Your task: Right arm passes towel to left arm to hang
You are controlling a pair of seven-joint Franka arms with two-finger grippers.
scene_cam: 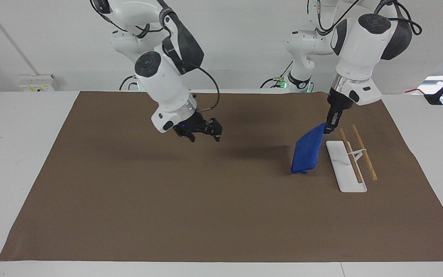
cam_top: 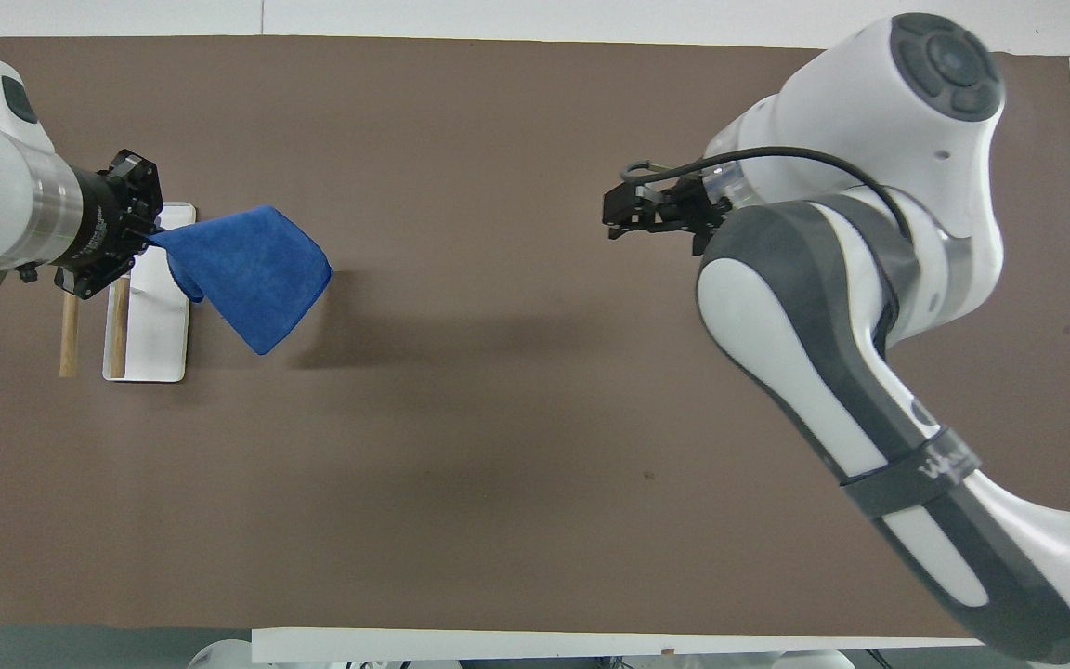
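Note:
The blue towel (scene_cam: 306, 152) hangs from my left gripper (scene_cam: 328, 128), which is shut on its top corner. It hangs in the air over the brown mat, just beside the white rack base (scene_cam: 344, 165) with two wooden rods (scene_cam: 363, 152). In the overhead view the towel (cam_top: 252, 265) spreads out from the left gripper (cam_top: 147, 237) beside the rack (cam_top: 156, 321). My right gripper (scene_cam: 203, 134) is open and empty over the middle of the mat, well apart from the towel; it also shows in the overhead view (cam_top: 617, 212).
The brown mat (scene_cam: 167, 200) covers most of the white table. The rack stands at the left arm's end of the mat. A black clamp stand (scene_cam: 442, 90) sits on the table edge past that end.

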